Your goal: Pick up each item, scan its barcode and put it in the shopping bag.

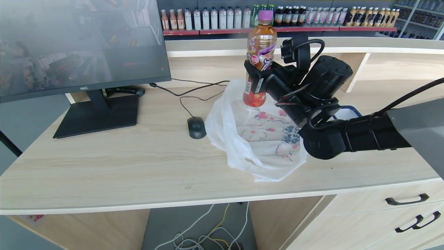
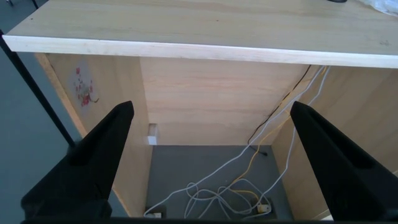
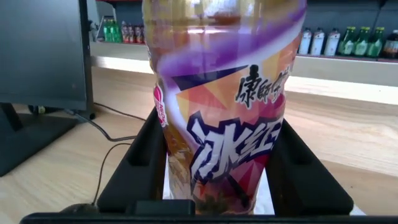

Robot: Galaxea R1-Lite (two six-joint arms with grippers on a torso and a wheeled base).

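One bottle (image 1: 261, 45) upright, clamped in right jaws over shopping bag (image 1: 242, 152) toward table's (image 1: 104, 166) right edge | left jaws wide apart, empty | risk: toppling off slumped bag on release

Lower left: broad front of desk (image 1: 114, 166), room for me to pass. Upper left: monitor (image 1: 79, 41) and stand (image 1: 99, 116) block. Centre: mouse (image 1: 196, 127) just beside bag (image 1: 239, 146). Right of centre: my right gripper (image 1: 258, 78) with bottle (image 1: 262, 45) over bag.

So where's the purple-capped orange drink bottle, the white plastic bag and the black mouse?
purple-capped orange drink bottle (image 1: 261, 50): head view, label.
white plastic bag (image 1: 222, 129): head view, just right of centre.
black mouse (image 1: 196, 127): head view, just left of centre.
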